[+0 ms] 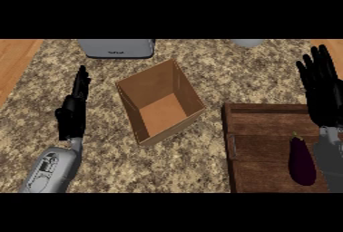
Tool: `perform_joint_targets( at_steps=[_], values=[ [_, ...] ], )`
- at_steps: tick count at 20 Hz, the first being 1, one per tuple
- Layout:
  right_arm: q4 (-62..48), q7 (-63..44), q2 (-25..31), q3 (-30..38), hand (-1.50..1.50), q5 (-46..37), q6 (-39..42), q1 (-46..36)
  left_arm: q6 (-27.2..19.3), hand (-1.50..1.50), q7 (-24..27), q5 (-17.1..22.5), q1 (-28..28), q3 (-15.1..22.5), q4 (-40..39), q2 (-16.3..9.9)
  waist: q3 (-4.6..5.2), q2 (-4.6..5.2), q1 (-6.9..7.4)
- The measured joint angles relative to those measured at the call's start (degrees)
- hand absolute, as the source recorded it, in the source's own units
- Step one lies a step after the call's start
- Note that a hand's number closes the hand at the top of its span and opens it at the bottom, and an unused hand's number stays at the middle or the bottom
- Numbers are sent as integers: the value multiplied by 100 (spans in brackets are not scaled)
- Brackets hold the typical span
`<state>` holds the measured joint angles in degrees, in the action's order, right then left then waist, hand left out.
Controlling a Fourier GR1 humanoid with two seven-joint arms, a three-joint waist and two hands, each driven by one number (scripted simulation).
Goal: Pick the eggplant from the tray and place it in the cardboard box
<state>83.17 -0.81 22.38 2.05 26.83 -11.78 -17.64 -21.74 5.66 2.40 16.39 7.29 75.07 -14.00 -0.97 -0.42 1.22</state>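
One speckled stone counter (221, 68) carries everything. On its right side lies the dark wooden tray (268, 131), and left of that the open cardboard box (161, 102) sits tilted, showing nothing inside. A grey appliance (117, 47) stands at the far edge. The left hand (72, 113) rests left of the box, fingers straight; the right hand (321, 86) hovers over the tray's far right, fingers straight too (holding nothing). The eggplant (302, 161) lies on the tray beside the right forearm.

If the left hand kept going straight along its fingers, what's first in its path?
Probably the grey appliance at the counter's far edge; the left hand points up-view, passing left of the cardboard box. Height is unclear.
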Motion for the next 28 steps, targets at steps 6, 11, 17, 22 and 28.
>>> perform_joint_targets(
  at_steps=[6, 11, 17, 22, 28],
  values=[
    [-208, -52, 541, -50, -150, 273, 1355, 758, 152, 0, -353, -279, -452, -302, -124, -903, 65, 37, -80],
    [-184, 620, 1794, -810, -150, -1391, 2059, 1300, 320, 0, -544, -363, -701, -319, -277, -1225, 110, 54, -48],
    [-1467, 2976, 1966, -385, -150, -1252, 3218, 2102, 504, 0, -714, -356, -936, -431, -228, -1491, 76, 54, -111],
    [-2403, 4206, 2390, -336, -150, -2088, 3373, 1816, 617, 0, -833, -386, -932, -439, -136, -1518, 79, 59, -59],
    [-2679, 4267, 3060, -866, -150, -3352, 3263, 1235, 708, 0, -862, -414, -844, -435, -154, -1498, 87, 75, 21]
  ],
)
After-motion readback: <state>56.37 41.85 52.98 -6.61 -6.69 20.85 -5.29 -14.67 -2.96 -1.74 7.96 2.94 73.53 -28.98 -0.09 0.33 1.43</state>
